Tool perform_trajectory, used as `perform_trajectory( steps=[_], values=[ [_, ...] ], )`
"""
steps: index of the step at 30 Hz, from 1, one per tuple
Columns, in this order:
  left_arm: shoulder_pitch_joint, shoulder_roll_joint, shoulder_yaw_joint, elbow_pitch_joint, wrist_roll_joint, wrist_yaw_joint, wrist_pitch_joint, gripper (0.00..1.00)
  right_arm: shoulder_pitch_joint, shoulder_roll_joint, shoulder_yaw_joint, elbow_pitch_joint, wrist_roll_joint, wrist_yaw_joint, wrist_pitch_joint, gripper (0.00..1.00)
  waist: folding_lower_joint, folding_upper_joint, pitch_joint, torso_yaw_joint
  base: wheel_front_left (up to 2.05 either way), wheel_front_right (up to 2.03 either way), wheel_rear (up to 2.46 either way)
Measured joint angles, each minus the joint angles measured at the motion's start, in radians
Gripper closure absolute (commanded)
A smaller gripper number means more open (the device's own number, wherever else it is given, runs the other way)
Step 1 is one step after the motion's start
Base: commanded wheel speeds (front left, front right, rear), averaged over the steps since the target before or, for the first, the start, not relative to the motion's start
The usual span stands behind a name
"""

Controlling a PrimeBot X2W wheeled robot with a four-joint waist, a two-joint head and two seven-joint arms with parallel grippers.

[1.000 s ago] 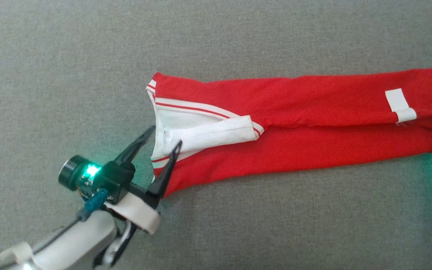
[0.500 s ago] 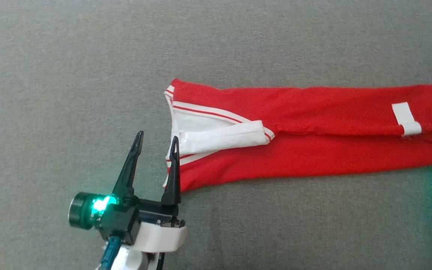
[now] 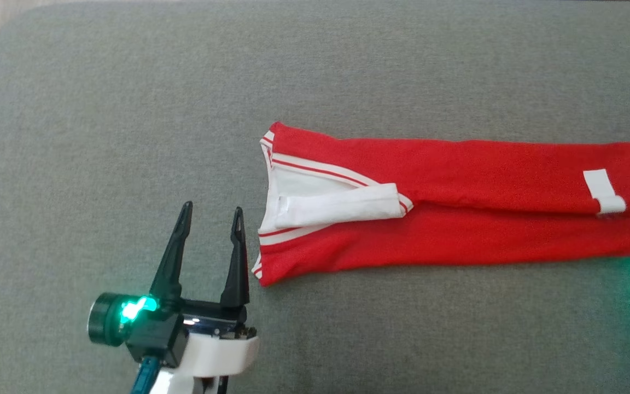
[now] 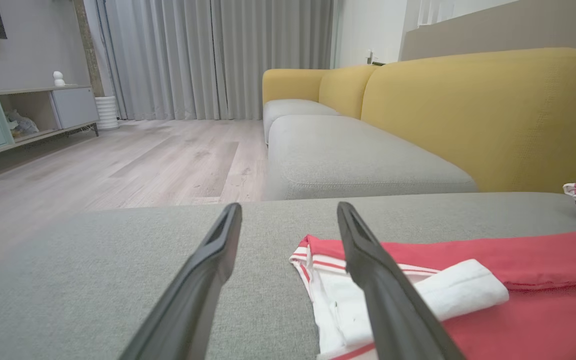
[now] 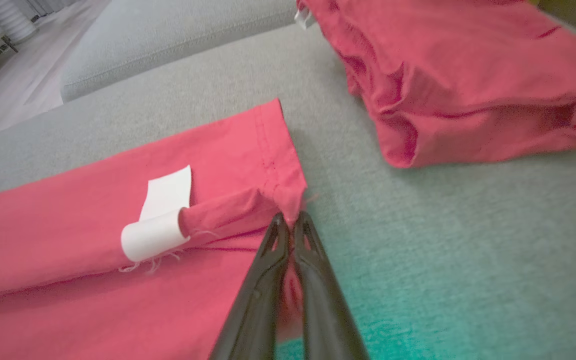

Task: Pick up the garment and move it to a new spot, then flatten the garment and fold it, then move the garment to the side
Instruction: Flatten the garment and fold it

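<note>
Find long red cloth garment with white striped collar lying flat on grey fabric cushion, toward its right side. Note left gripper spread wide, empty, over the cushion beside the collar. Note right gripper clenched on the middle of the garment's hem at the cushion's right.

Bare grey cushion lies open across the left half and in broad strips along the far and near sides of a long red garment, which runs from the middle to the right edge. The left gripper, fingers spread, is over bare cushion just beside the garment's white collar end, with a thin gap between them. At the right end the right gripper is pinched on the hem; beyond it a strip of cushion is free before a rumpled red heap, and a yellow backrest walls off the far side.
</note>
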Motion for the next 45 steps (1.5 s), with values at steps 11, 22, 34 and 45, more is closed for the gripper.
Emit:
perform_trajectory(
  steps=[11, 22, 34, 45],
  values=[
    [0.014, -0.044, 0.087, 0.001, 0.061, -0.083, 0.000, 0.00, -0.001, -0.091, -0.021, -0.123, -0.017, 0.000, -0.037, 1.00, 0.0000, 0.0000, -0.019, -0.039, 0.00, 0.00, 0.00],
    [0.043, -0.076, 0.131, 0.022, 0.089, -0.140, 0.000, 0.00, -0.003, -0.080, 0.124, -0.558, -0.003, 0.000, 0.002, 1.00, 0.0000, 0.0000, -0.050, -0.036, 0.00, 0.00, 0.00],
    [0.050, -0.097, 0.136, 0.052, 0.089, -0.183, 0.000, 0.00, -0.247, -0.026, 0.693, -0.542, 0.006, 0.000, 0.137, 1.00, 0.0000, 0.0000, -0.082, 0.023, 0.00, 0.00, 0.00],
    [0.051, -0.100, 0.105, 0.081, 0.043, -0.182, 0.000, 0.00, -0.364, 0.092, 0.933, -0.290, 0.073, 0.000, 0.031, 0.00, 0.0001, 0.0000, -0.078, 0.114, 0.00, 0.00, 0.00]
  ],
)
